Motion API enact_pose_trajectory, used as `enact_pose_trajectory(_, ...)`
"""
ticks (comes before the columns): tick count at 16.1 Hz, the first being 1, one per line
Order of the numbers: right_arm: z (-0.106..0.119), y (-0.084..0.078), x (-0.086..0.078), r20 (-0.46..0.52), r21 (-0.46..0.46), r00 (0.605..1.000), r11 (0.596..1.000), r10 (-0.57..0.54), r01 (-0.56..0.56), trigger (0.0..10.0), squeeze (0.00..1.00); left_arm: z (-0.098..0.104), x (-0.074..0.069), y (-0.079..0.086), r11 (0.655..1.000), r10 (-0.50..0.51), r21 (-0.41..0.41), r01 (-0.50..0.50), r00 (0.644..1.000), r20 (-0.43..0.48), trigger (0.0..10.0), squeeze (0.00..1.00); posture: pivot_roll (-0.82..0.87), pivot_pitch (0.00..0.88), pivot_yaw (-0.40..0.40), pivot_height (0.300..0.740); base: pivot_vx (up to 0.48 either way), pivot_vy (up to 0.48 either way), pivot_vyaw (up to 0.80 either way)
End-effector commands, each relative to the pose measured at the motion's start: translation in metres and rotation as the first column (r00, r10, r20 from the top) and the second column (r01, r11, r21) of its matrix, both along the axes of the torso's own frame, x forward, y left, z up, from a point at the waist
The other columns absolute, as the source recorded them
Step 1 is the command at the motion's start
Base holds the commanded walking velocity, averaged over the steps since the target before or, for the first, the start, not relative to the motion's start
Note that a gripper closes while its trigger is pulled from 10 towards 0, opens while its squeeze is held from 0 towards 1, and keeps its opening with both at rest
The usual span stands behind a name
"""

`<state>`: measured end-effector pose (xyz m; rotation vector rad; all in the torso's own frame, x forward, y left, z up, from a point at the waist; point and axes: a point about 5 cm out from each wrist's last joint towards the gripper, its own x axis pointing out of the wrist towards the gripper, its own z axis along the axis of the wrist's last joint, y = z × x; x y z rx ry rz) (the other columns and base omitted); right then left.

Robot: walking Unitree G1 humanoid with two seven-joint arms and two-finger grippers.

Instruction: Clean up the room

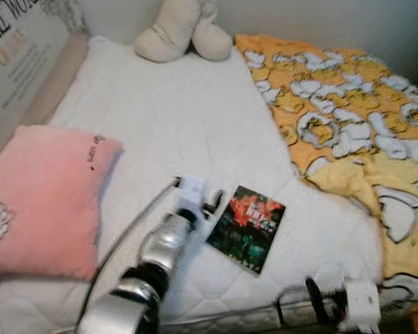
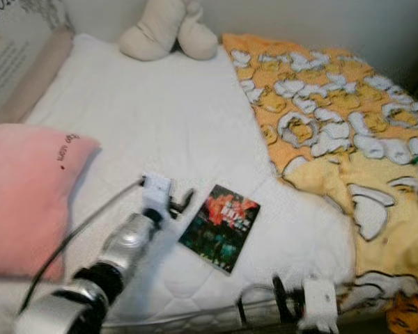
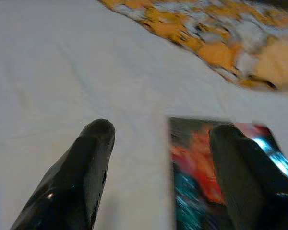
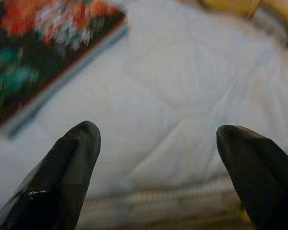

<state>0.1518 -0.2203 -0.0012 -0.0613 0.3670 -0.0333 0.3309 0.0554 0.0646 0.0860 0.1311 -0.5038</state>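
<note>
Book (image 1: 247,227) lies flat on the bed's white quilted cover (image 1: 174,125), near the foot edge, cover art up (red/orange over teal on black). Long axis runs diagonally: far end tilted toward the robot's right and the orange blanket (image 1: 334,104), near end toward the bed edge. Left arm reaches forward over the mattress, silver forearm angled up and slightly right; left end effector (image 1: 202,202) sits just beside the book's left long edge. In the left wrist view the fingers (image 3: 86,163) are spread wide, one over bare sheet, the other over the book's cover (image 3: 201,167); nothing held. Can't tell if that finger touches the cover. Right end effector (image 1: 327,300) is low at the foot edge of the bed, right of the book and apart from it; right wrist view shows its fingers (image 4: 67,167) also spread wide over white sheet, book corner (image 4: 43,52) beyond them. Pink pillow (image 1: 38,198) on the robot's left, cream plush toy (image 1: 181,28) at the far end of the bed.
</note>
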Motion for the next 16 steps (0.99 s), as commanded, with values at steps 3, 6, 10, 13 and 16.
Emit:
enact_pose_trajectory(3,0.004,-0.003,-0.009,0.01,-0.014,1.0,1.0,-0.016,0.016,10.0,0.0,-0.018,-0.019,-0.017,0.996,-0.082,0.016,0.083,0.995,-0.057,10.0,1.0,-0.03,0.167,-0.034,0.74,0.0,0.0,0.0)
enact_pose_trajectory(6,0.01,-0.001,-0.016,0.03,-0.019,1.0,1.0,-0.001,0.002,10.0,0.0,-0.027,-0.034,-0.033,0.98,-0.198,-0.056,0.193,0.975,-0.105,10.0,1.0,-0.05,0.186,-0.03,0.74,0.0,0.0,0.0)
enact_pose_trajectory(10,0.026,0.006,-0.009,0.111,-0.043,0.992,0.998,0.055,-0.05,10.0,0.0,-0.026,-0.028,-0.03,0.991,-0.13,-0.003,0.131,0.984,-0.118,10.0,0.0,-0.06,0.202,-0.037,0.74,0.0,0.0,0.0)
enact_pose_trajectory(13,0.032,0.012,-0.009,0.121,-0.048,0.989,0.996,0.083,-0.077,10.0,0.0,-0.024,-0.023,-0.029,0.993,-0.112,0.018,0.115,0.985,-0.128,10.0,0.0,-0.07,0.215,-0.037,0.74,0.0,0.0,0.0)
enact_pose_trajectory(16,0.034,0.014,-0.01,0.119,-0.056,0.988,0.994,0.095,-0.089,10.0,0.0,-0.021,-0.016,-0.023,0.996,-0.059,0.051,0.066,0.991,-0.123,10.0,0.0,-0.08,0.224,-0.036,0.74,0.0,0.0,0.0)
